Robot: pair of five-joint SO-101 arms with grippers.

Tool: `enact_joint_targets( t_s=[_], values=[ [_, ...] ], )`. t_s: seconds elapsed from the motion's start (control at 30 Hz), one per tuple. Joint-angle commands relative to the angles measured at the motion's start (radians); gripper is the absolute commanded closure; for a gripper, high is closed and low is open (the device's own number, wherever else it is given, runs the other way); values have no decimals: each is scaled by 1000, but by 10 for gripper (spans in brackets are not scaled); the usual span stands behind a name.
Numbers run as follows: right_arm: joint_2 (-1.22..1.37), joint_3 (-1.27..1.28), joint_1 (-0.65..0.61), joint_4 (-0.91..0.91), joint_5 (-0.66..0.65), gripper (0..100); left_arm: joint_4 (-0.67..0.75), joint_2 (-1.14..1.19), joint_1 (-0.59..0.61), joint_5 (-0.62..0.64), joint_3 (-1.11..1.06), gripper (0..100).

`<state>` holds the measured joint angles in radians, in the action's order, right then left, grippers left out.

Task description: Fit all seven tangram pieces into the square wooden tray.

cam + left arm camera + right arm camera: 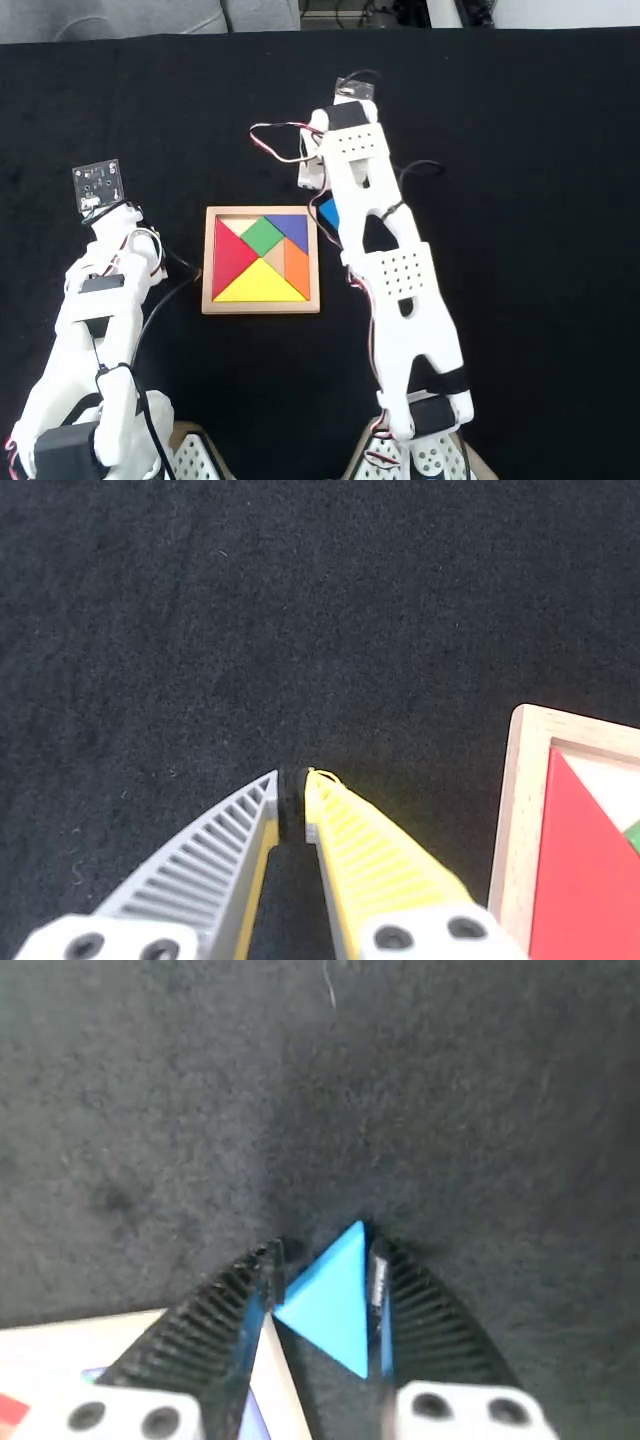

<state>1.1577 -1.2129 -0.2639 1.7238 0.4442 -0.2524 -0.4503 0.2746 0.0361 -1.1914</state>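
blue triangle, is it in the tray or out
Out. The blue triangle is between the open fingers of the right end effector, just outside the tray rim.

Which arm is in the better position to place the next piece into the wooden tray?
Right. The right gripper is part open around the blue triangle beside the tray; the left gripper is shut and empty over the cloth.

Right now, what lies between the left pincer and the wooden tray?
Bare black cloth, as the left wrist view shows, between the shut left pincer and the wooden tray.
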Motion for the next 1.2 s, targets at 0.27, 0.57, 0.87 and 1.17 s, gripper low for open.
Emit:
enact_joint_targets(
  t_s=[0.27,0.57,0.87,1.17],
  values=[
    [-94,56,-112,41,-175,766,21,2,-7,-11,54,936],
    [-104,59,-38,37,-176,768,21,2,-7,-11,54,936],
    [-96,70,-51,40,-180,769,21,2,-7,-11,54,936],
    [-96,108,-21,35,-176,769,21,2,-7,-11,54,936]
  ],
)
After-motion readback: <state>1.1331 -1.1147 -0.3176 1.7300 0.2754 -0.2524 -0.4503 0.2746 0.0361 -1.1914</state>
